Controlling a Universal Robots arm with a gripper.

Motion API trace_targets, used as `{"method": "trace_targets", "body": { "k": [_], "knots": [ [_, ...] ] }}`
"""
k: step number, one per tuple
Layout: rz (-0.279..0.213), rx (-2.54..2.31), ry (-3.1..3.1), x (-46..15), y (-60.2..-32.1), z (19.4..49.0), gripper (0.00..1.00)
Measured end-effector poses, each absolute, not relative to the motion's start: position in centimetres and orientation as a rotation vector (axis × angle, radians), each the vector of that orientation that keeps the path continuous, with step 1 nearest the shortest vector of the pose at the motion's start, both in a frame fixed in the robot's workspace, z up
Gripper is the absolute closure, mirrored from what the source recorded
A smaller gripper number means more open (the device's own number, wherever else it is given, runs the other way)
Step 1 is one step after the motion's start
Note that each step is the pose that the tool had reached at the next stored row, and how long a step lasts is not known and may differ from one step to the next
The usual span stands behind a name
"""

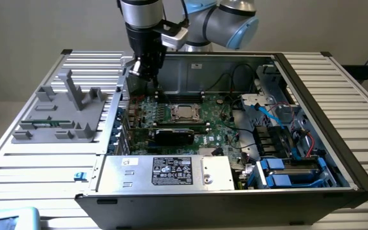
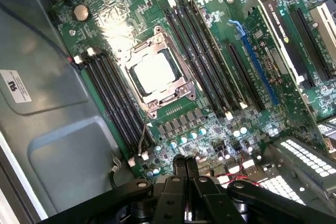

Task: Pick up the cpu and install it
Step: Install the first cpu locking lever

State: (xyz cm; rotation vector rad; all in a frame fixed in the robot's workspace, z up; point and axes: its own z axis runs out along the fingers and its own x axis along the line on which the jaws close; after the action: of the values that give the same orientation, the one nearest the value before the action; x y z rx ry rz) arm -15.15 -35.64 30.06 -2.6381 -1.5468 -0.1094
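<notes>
The cpu (image 1: 184, 112) (image 2: 153, 72), a shiny silver square, lies flat inside the metal-framed socket (image 2: 181, 85) in the middle of the green motherboard (image 1: 219, 120). My gripper (image 1: 151, 79) (image 2: 185, 163) hangs above the open computer case, over the board's edge toward the exterior view's left and back of the socket. Its black fingers (image 2: 180, 165) are pressed together, shut, with nothing between them. It does not touch the cpu.
Memory slots (image 2: 197, 40) flank the socket on both sides. A black expansion card (image 1: 174, 135) (image 2: 281, 24) stands in front of the socket. The power supply (image 1: 165, 172) fills the case front, blue drive bays (image 1: 286, 172) and cables (image 1: 267, 115) the right. A grey fixture (image 1: 63, 112) sits outside, left.
</notes>
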Motion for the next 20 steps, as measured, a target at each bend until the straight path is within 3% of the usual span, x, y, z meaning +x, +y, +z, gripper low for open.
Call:
{"method": "trace_targets", "body": {
  "k": [20],
  "knots": [
    [-0.126, -2.836, -1.171, -15.15, -35.65, 29.96, 0.88]
  ]
}}
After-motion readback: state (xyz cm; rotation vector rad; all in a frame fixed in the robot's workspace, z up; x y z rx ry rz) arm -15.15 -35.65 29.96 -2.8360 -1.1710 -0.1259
